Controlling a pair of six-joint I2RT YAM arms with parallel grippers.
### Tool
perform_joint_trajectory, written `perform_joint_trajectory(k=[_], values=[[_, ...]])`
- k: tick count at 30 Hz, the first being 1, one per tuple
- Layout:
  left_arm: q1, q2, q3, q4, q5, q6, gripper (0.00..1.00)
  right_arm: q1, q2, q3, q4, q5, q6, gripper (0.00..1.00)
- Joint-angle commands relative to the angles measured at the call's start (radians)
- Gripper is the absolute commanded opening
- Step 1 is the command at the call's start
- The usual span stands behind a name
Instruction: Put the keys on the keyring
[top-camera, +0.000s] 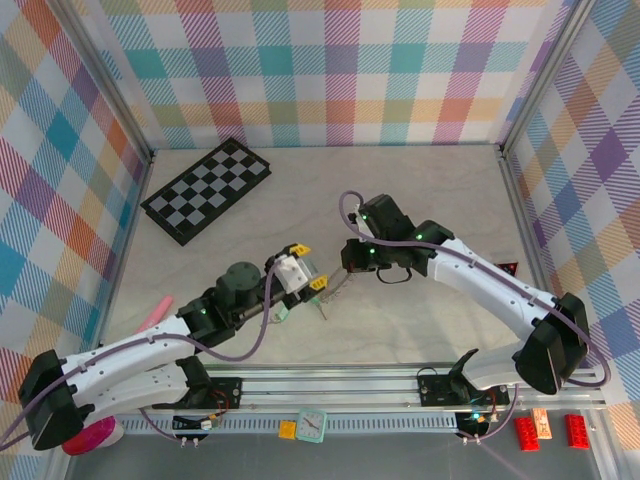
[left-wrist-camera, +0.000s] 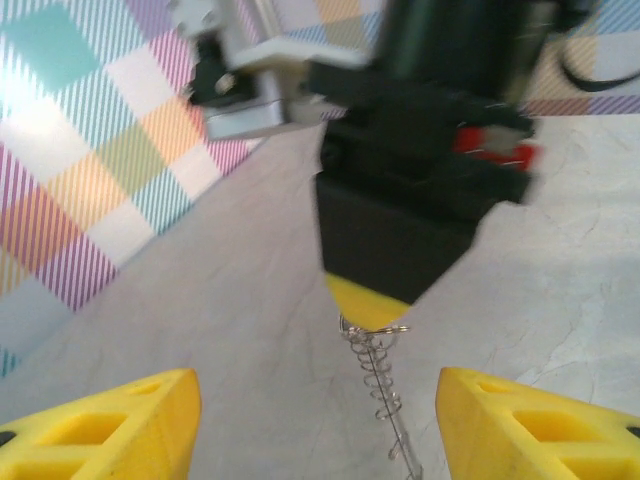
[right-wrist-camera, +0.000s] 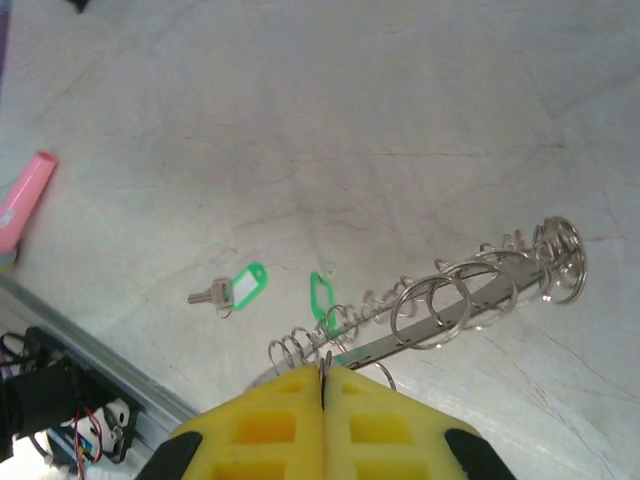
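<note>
The right gripper (right-wrist-camera: 325, 385) is closed, its yellow fingers pinched on one end of the keyring (right-wrist-camera: 470, 295). The keyring juts away from it toward the right of the wrist frame, clear of the table (top-camera: 250, 170), with loose wire loops along its length. The left gripper (left-wrist-camera: 315, 405) is open, its fingers spread wide in the lower corners of its own view. It holds nothing and faces the ring's pinched end at mid-frame of the top view. One key (right-wrist-camera: 225, 291) with a green tag lies flat on the table left of the ring. A second green tag (right-wrist-camera: 321, 296) sits just beside the ring near the pinched end; I cannot tell if it is threaded on. A chessboard (top-camera: 207, 188) lies at upper left.
</note>
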Motion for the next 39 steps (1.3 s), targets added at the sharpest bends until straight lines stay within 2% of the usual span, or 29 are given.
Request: perform_joint_trajectory(k=[1,3,7,10,15,21,31,39], values=[[0.066,0.025,0.067,-0.15,0.086,-0.109,0.62,0.0,-0.053,-0.042,0.117,-0.115,-0.115,0.0],[0.108,0.054,0.09,-0.172,0.152,-0.132,0.61,0.0,-0.076,-0.078,0.173,-0.161,-0.162,0.0],[0.186,0.113,0.111,-0.174,0.351,-0.168,0.54,0.001,-0.103,-0.133,0.251,-0.233,-0.265,0.0],[0.22,0.148,0.103,-0.153,0.477,-0.18,0.45,0.003,-0.114,-0.164,0.288,-0.273,-0.342,0.0],[0.261,0.197,0.057,-0.094,0.659,-0.195,0.38,0.006,-0.126,-0.205,0.318,-0.324,-0.457,0.0],[0.266,0.228,0.02,-0.08,0.725,-0.179,0.27,0.013,-0.149,-0.226,0.315,-0.352,-0.53,0.0],[0.268,0.258,-0.03,0.011,0.838,-0.172,0.26,0.03,-0.133,-0.216,0.296,-0.385,-0.6,0.0],[0.269,0.228,-0.058,0.041,0.826,-0.166,0.23,0.05,-0.126,-0.205,0.255,-0.371,-0.667,0.0]])
